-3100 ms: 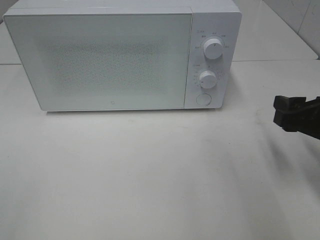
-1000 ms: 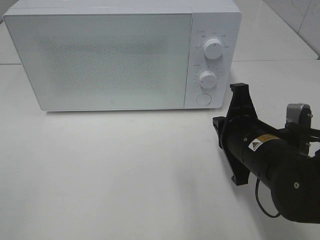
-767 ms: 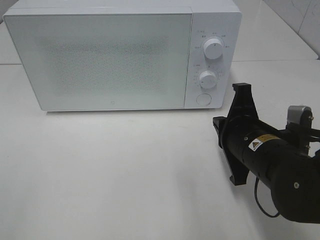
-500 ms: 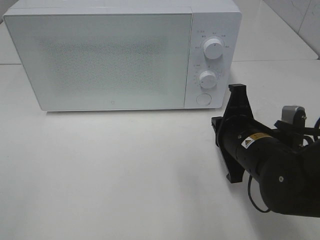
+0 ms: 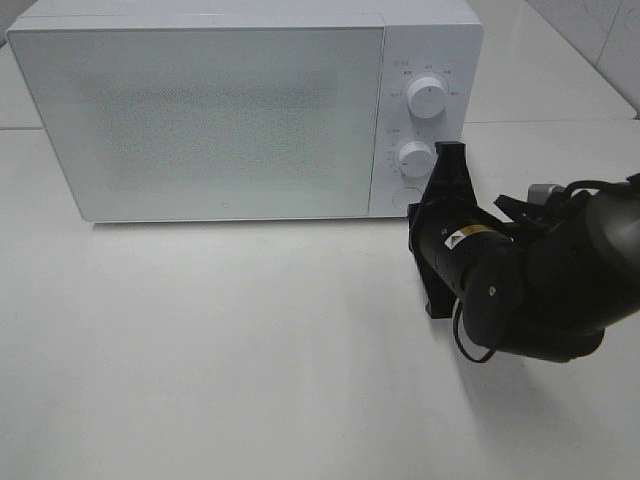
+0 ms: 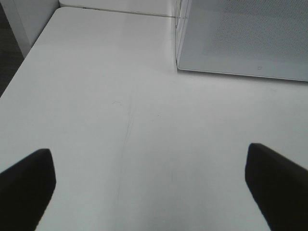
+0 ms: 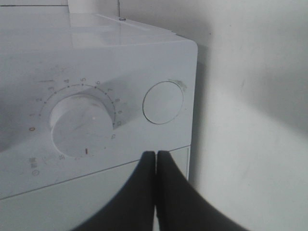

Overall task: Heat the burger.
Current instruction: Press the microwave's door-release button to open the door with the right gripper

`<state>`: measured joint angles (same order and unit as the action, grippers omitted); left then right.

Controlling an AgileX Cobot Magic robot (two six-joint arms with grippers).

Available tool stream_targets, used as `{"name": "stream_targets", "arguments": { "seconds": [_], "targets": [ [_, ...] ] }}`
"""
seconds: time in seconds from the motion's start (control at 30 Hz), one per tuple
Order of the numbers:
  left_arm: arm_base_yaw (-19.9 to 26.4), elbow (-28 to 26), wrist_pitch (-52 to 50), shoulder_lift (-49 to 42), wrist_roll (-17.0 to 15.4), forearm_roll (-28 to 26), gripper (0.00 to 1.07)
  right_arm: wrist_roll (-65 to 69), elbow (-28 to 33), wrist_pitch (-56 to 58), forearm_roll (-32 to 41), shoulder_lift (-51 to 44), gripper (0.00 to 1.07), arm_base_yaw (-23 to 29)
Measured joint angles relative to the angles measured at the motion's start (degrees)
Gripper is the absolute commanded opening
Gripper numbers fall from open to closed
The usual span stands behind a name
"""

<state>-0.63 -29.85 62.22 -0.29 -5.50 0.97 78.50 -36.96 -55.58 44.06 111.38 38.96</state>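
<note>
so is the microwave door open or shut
Shut. The microwave door lies flush with the control panel, with no gap along its edge. What is inside cannot be told through the frosted front.

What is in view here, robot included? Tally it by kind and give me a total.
microwave: 1
knobs: 2, the upper knob and the lower knob
round button: 1
grippers: 2, the left gripper and the right gripper
Total: 6
</note>
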Motion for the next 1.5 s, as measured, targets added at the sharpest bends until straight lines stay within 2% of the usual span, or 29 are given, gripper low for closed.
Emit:
{"name": "stream_targets", "arguments": {
  "seconds": [0.47,0.8,1.5],
  "targets": [
    [0.0,0.0,0.0,0.0,0.0,0.0,1.00,-0.5,-8.3,3.8,-2.2,6.1,0.00,-4.8],
    [0.0,0.0,0.0,0.0,0.0,0.0,1.00,-0.5,-10.8,5.0,-2.9,8.4,0.00,-5.6],
    [0.0,0.0,0.0,0.0,0.0,0.0,1.00,-2.9,-14.3,4.7,0.0,11.6,0.00,-6.4]
  ]
}}
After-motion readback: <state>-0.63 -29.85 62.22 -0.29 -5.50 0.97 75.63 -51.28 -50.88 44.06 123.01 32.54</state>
